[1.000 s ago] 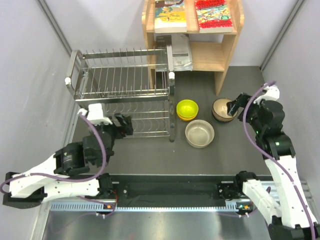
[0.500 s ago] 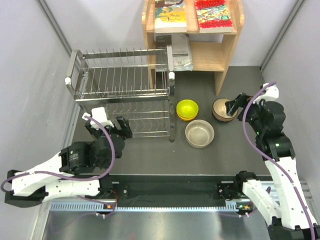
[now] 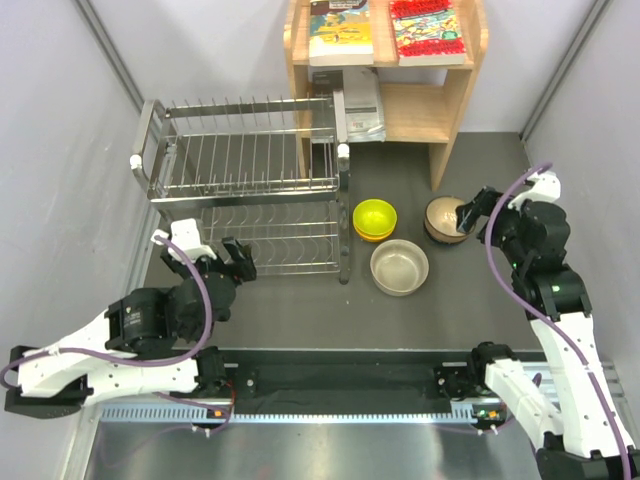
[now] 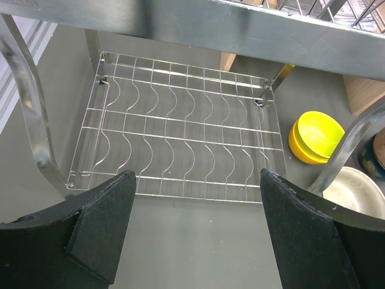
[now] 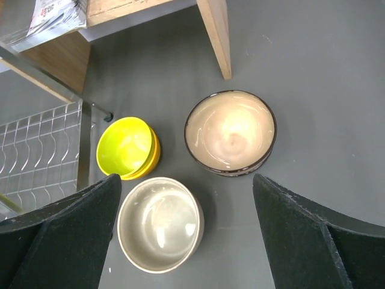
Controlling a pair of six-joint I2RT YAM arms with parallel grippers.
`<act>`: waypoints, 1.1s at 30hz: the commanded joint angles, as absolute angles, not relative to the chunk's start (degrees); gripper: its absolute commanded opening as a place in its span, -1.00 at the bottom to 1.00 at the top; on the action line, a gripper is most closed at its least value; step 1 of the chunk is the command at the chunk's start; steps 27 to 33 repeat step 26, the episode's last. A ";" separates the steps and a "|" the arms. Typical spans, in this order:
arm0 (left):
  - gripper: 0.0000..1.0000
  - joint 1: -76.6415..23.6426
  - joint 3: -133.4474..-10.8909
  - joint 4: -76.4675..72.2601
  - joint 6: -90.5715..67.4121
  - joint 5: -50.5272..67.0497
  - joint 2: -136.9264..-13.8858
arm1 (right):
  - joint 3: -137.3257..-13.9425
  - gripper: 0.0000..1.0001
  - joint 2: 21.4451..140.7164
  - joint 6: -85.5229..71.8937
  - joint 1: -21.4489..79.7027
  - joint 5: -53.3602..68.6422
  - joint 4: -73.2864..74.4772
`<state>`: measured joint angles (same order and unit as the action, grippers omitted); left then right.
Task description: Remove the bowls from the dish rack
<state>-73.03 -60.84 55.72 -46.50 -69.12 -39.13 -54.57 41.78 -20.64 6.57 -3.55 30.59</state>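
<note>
Nearest to me, the left fingers (image 3: 238, 259) hover high over the tabletop (image 3: 300, 315), just in front of the dish rack (image 3: 245, 187). They are spread wide with nothing between them. They point straight into the lower tier, and its wire floor is bare from end to end.

A little further in and off to the right sits the cream-white bowl (image 3: 400, 267), mouth up, apart from the rack's right leg. Behind it the yellow-green bowl (image 3: 375, 215) is nested in the orange bowl (image 5: 153, 161), close beside that same leg. Further right is the pinkish-brown bowl (image 3: 445, 222), also mouth up, and the right fingers (image 3: 466, 213) hang directly above it. They are just as wide open and hold nothing. I cannot make out the teal-blue bowl for certain (a dark band under the pinkish-brown one may be it).

So every bowl I can see lies to the right of the rack, on the right arm's side and well away from the left arm. Being round, they have no long axis to line up with, and all face upward. The rack's length runs left to right across the tabletop.

Further back, the upper tier's slots look empty too, so I judge the unloading to be done or nearly so. Behind it all stands the wooden bookshelf (image 3: 450, 110).
</note>
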 commanded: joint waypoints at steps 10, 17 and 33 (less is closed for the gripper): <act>0.78 -73.21 -61.43 59.32 -49.57 -68.73 -40.43 | -55.55 0.81 39.46 -20.74 5.80 -6.24 31.11; 0.80 -73.21 -60.47 55.72 -46.32 -68.38 -39.82 | -55.63 0.81 39.90 -20.57 5.80 -6.15 31.03; 0.98 -73.21 -60.38 55.54 -46.05 -67.76 -39.20 | -55.37 0.81 40.16 -20.65 5.63 -5.10 31.03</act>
